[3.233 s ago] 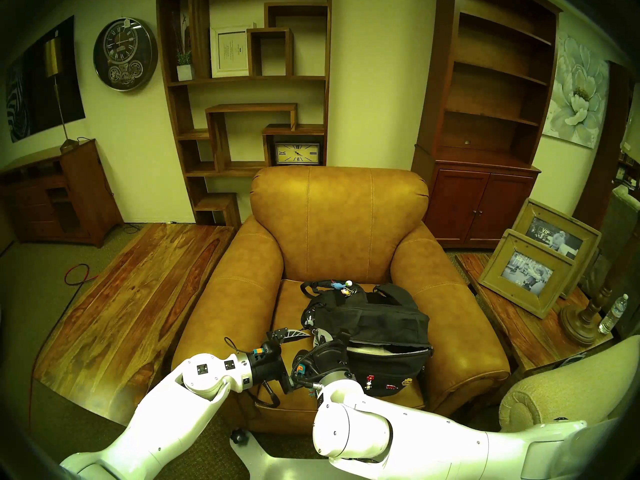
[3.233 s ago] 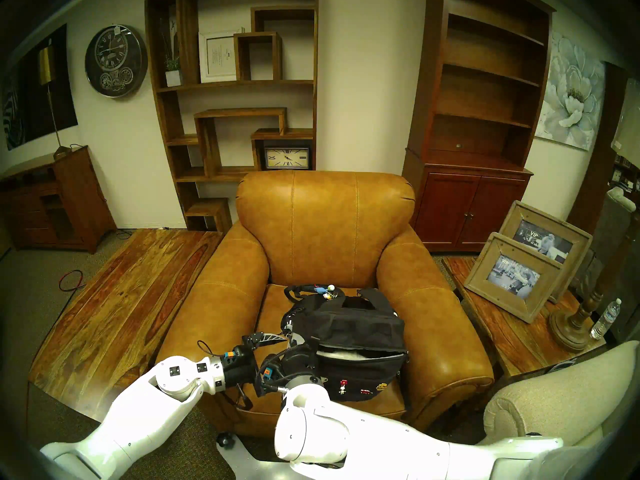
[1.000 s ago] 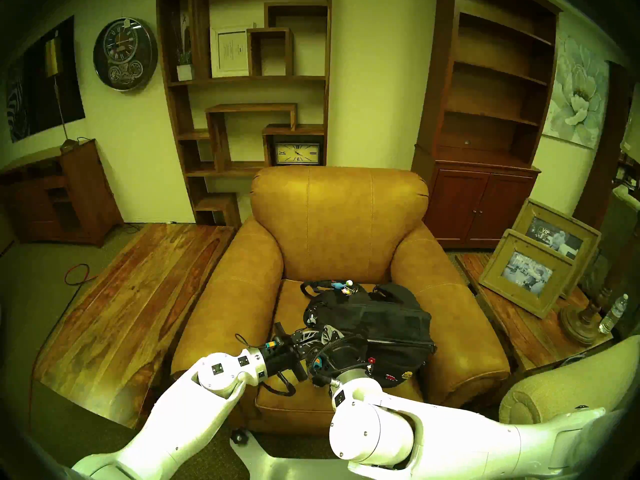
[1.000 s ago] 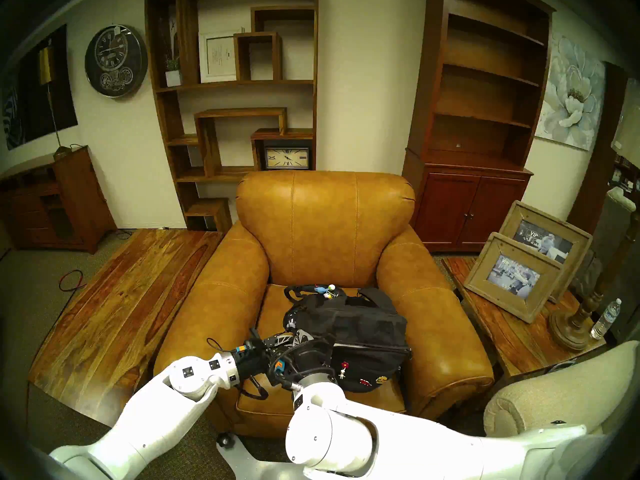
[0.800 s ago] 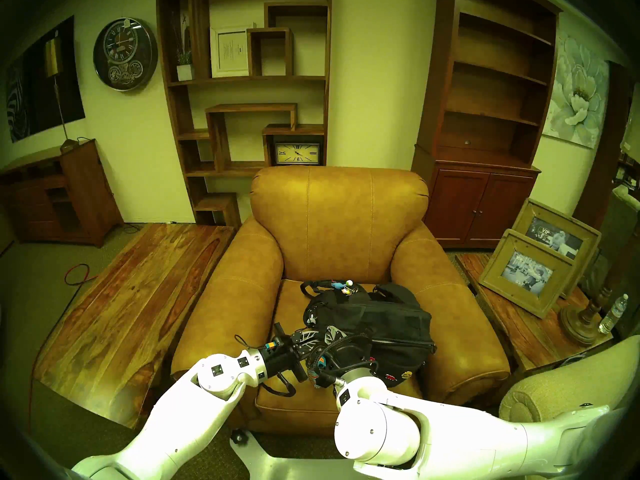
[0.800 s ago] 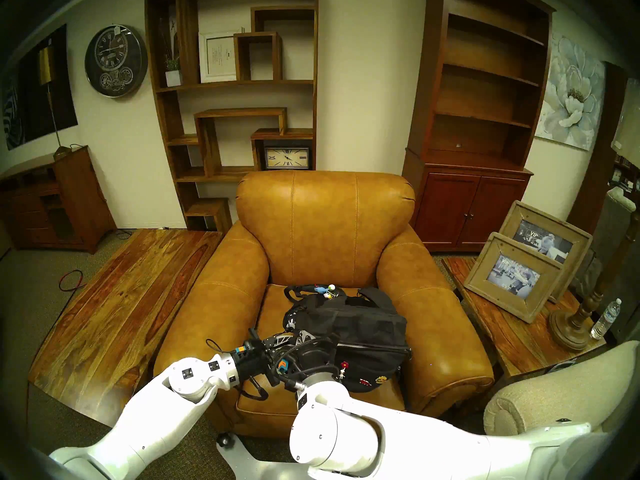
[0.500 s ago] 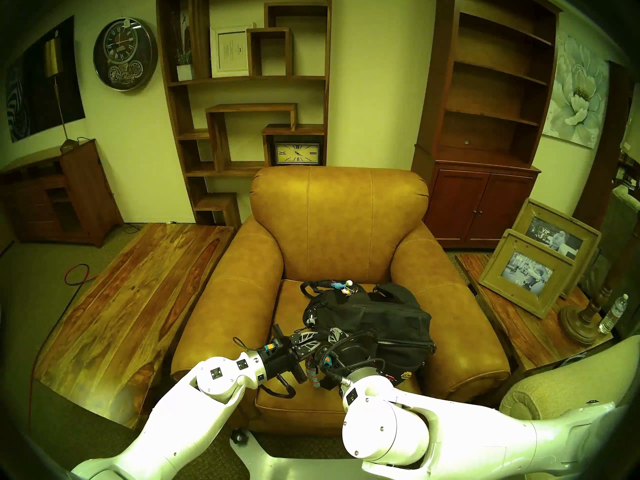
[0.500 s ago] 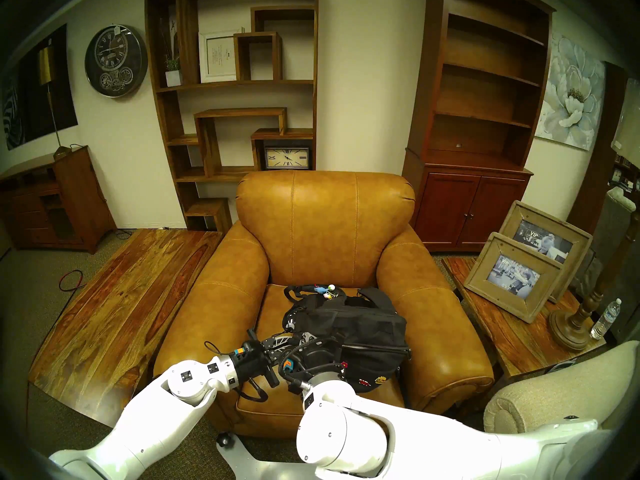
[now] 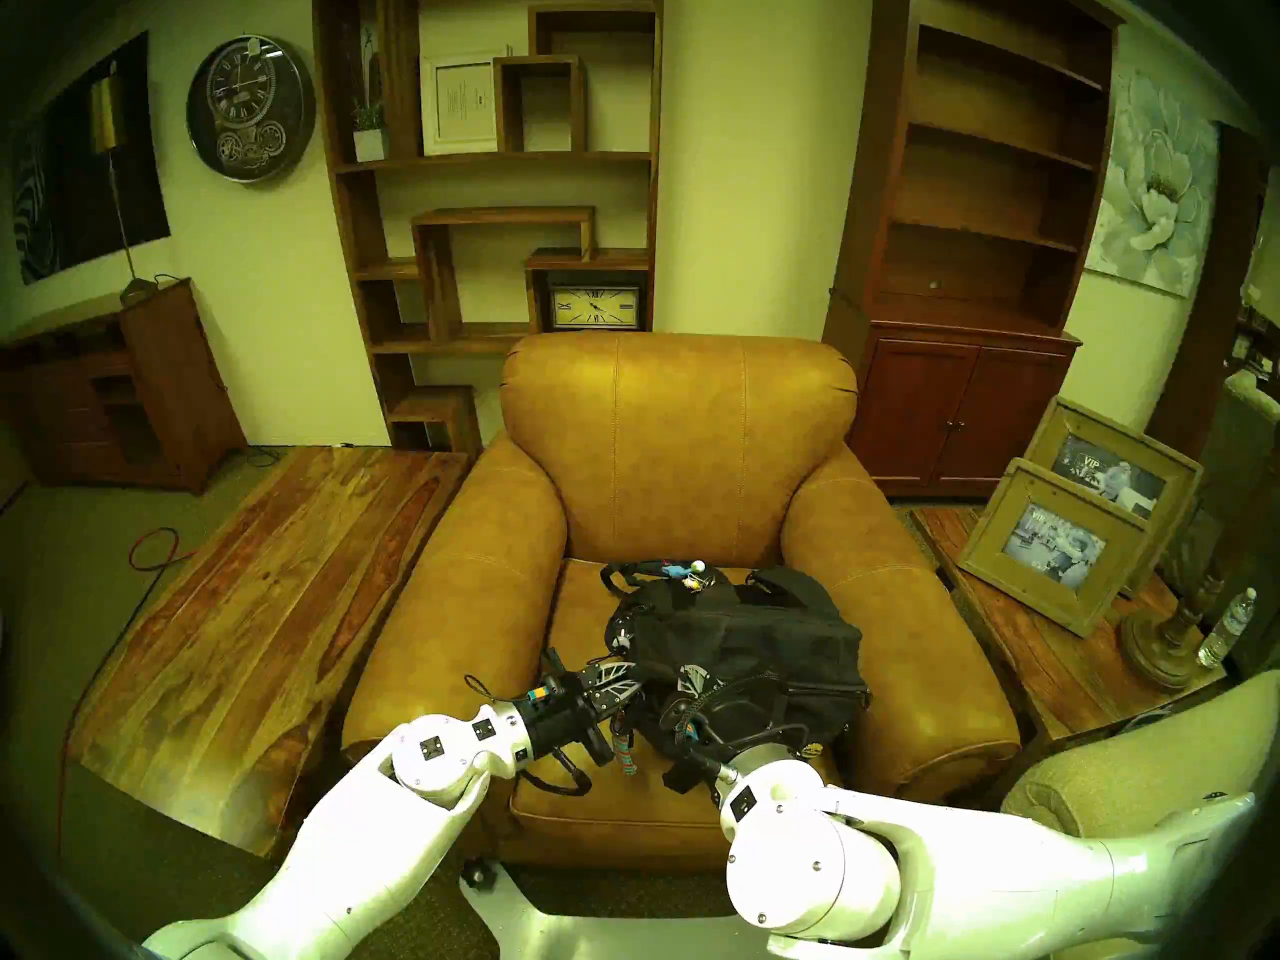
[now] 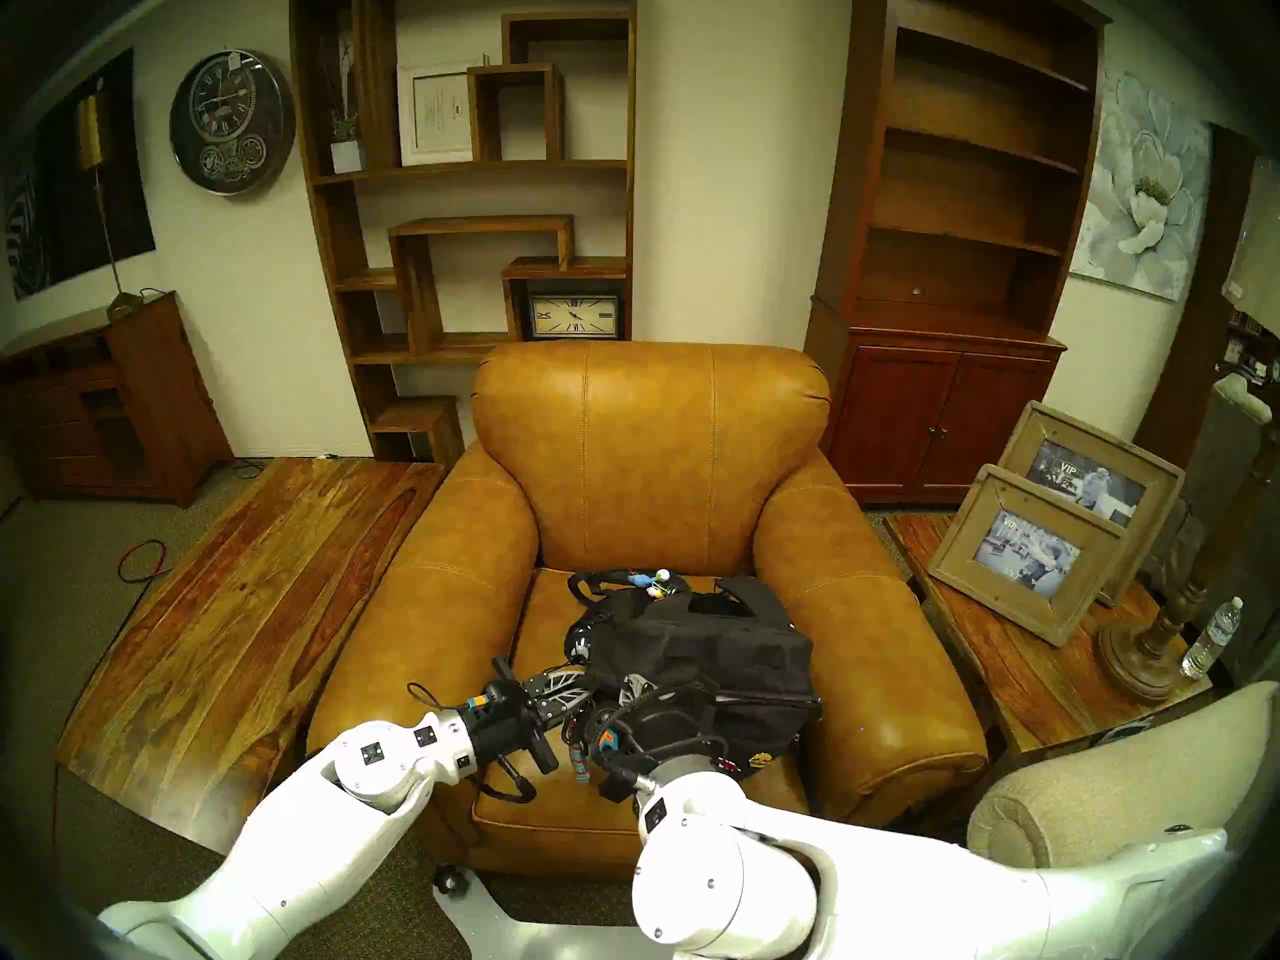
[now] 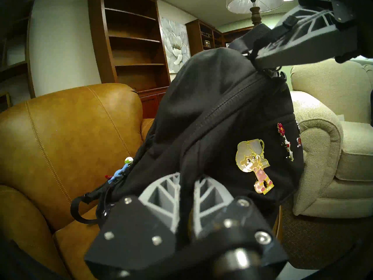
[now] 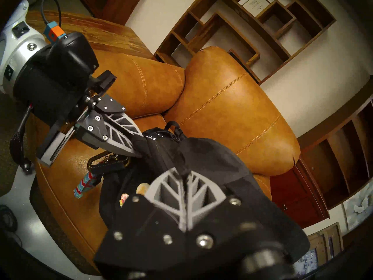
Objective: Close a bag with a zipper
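Observation:
The black bag lies on the armchair seat, its pin-covered pocket facing me. My left gripper is shut on a fold of fabric at the bag's left end. My right gripper reaches in from the front and is shut on the zipper's small dark pull. In the left wrist view the zipper runs as a closed dark seam up to the right gripper. A thin silver stretch of the zipper continues to the right. A striped keychain strap hangs at the bag's left end.
The tan leather armchair has fat armrests either side of the bag. A wooden table stands to the left. On the right are a side table with picture frames, a lamp base, a water bottle and a beige sofa.
My right gripper and arm have slid to the right along the pocket's top edge, uncovering the striped strap. The pocket's mouth, gaping three seconds ago, now shows only a thin line. The left gripper has closed on the bag's fabric.

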Controlling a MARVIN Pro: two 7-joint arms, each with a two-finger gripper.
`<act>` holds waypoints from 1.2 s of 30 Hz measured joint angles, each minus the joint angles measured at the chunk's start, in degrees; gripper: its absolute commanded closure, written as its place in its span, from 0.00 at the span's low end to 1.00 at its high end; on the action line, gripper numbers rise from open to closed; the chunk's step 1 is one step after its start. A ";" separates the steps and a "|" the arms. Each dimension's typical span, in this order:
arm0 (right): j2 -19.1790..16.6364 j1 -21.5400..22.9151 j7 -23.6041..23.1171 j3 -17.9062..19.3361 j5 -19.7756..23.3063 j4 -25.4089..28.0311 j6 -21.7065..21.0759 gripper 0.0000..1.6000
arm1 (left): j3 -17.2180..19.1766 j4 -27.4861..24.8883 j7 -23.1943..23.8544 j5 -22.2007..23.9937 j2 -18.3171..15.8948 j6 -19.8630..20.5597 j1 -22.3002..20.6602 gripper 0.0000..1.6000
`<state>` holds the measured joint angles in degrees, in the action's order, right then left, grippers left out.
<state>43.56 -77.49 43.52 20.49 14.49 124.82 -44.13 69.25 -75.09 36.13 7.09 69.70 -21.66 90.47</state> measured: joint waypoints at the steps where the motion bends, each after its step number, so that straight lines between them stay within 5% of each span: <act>1: -0.36 -0.24 0.25 0.02 -0.17 0.15 0.27 1.00 | 0.02 -0.05 0.03 0.02 -0.03 0.05 0.02 1.00; 36: -13.41 -9.86 7.35 -0.08 -2.86 5.72 4.56 1.00 | 2.17 -2.64 4.80 2.98 -2.24 2.87 1.69 1.00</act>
<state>30.15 -87.35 50.87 20.40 11.64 130.54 -39.57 71.42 -77.73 40.93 10.07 67.45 -18.79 92.16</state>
